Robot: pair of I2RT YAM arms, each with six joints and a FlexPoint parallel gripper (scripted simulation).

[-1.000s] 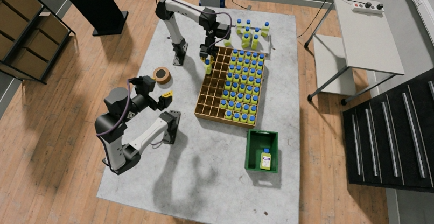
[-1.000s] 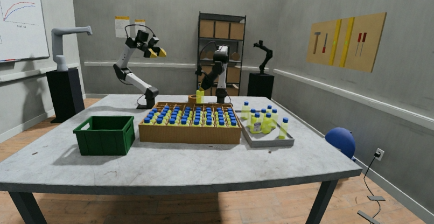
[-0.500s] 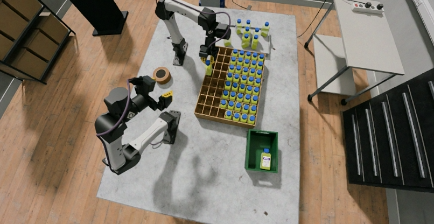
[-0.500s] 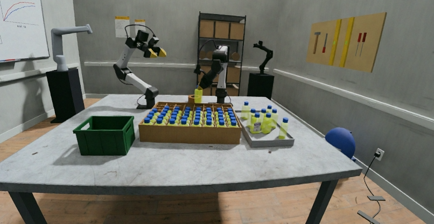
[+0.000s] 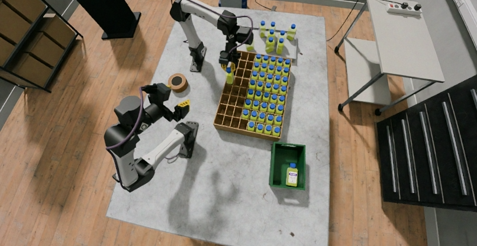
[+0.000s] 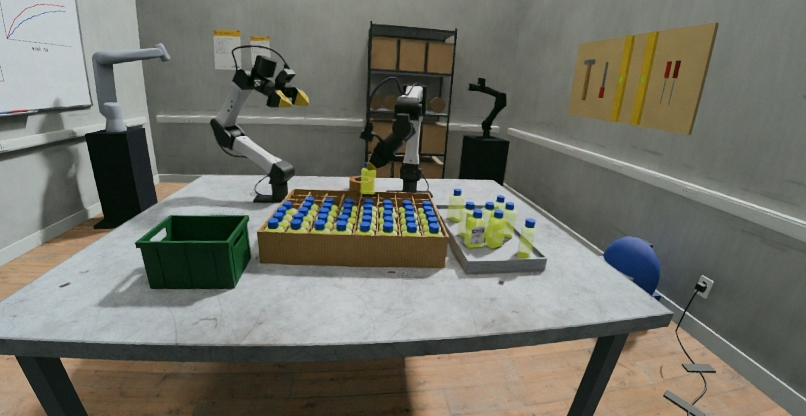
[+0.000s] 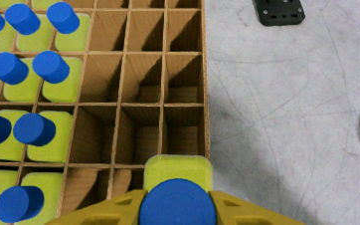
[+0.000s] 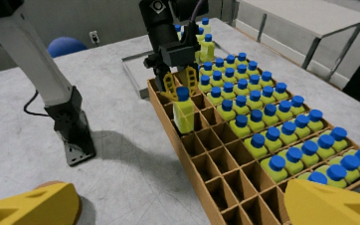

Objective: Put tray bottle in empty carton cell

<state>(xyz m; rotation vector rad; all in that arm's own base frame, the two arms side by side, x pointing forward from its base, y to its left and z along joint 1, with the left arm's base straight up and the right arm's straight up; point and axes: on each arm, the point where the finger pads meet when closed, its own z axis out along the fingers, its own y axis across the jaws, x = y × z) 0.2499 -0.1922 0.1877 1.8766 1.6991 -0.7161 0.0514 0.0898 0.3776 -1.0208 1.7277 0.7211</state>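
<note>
My left gripper (image 5: 228, 67) (image 7: 177, 199) (image 8: 183, 100) is shut on the cap of a yellow-green bottle (image 5: 229, 77) (image 6: 367, 181) (image 7: 178, 169) (image 8: 183, 118). The bottle hangs upright over the outer empty column of the carton (image 5: 233, 130) (image 6: 352, 250) (image 8: 173, 130), by its edge; its exact height is hard to tell. The carton's rows show five-bottle fills, except the row nearest the green crate, whose fill lacks one at its inner end, an empty cell (image 5: 242, 124). Several bottles stand on the grey tray (image 5: 296, 49) (image 6: 504, 265). My right gripper (image 5: 183, 106) (image 6: 292, 99) is open and empty, raised away from the carton.
A green crate (image 5: 303, 164) (image 6: 191, 266) near the carton's end holds one bottle (image 5: 291, 177). A brown roll (image 5: 172, 83) (image 6: 354, 183) lies between the arm bases. Filled cells with blue caps adjoin the carton's three empty columns.
</note>
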